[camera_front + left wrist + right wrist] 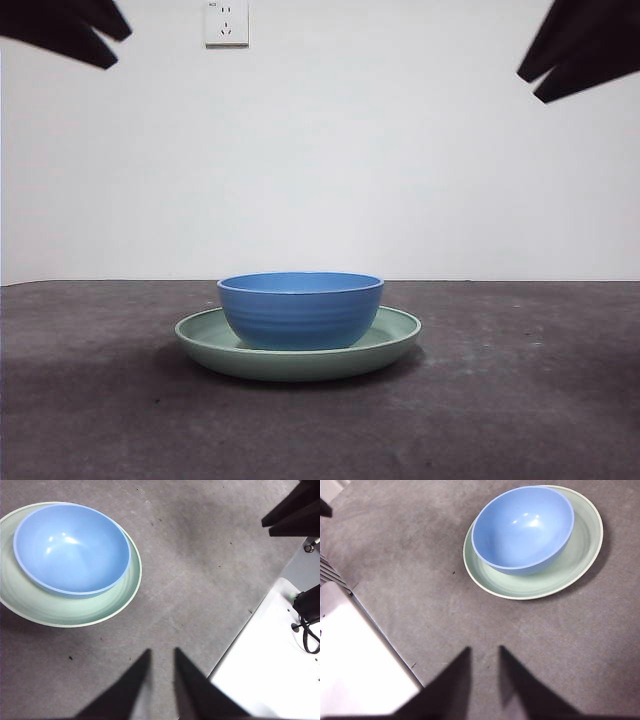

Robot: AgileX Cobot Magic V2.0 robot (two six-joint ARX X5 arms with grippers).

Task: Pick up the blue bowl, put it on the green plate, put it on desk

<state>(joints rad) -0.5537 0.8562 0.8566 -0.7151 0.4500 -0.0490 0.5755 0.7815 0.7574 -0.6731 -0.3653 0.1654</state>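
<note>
The blue bowl (pixel 300 310) stands upright and empty inside the green plate (pixel 395 335), which lies flat on the desk (pixel 520 400) at the middle. The left wrist view shows the bowl (pixel 72 547) set off-centre on the plate (pixel 60 612). So does the right wrist view, with bowl (pixel 522 527) and plate (pixel 540 582). My left gripper (pixel 161 651) hangs high above bare desk, away from the plate, jaws close together and empty. My right gripper (pixel 485 649) hangs the same way on the other side, empty. Both arms show only as black tips at the front view's top corners.
A white wall with a socket (pixel 226 22) stands behind the desk. A white surface (pixel 270 665) with a black cable (pixel 307 630) borders the desk's edge near the left arm. A similar white surface (pixel 355 655) lies near the right arm.
</note>
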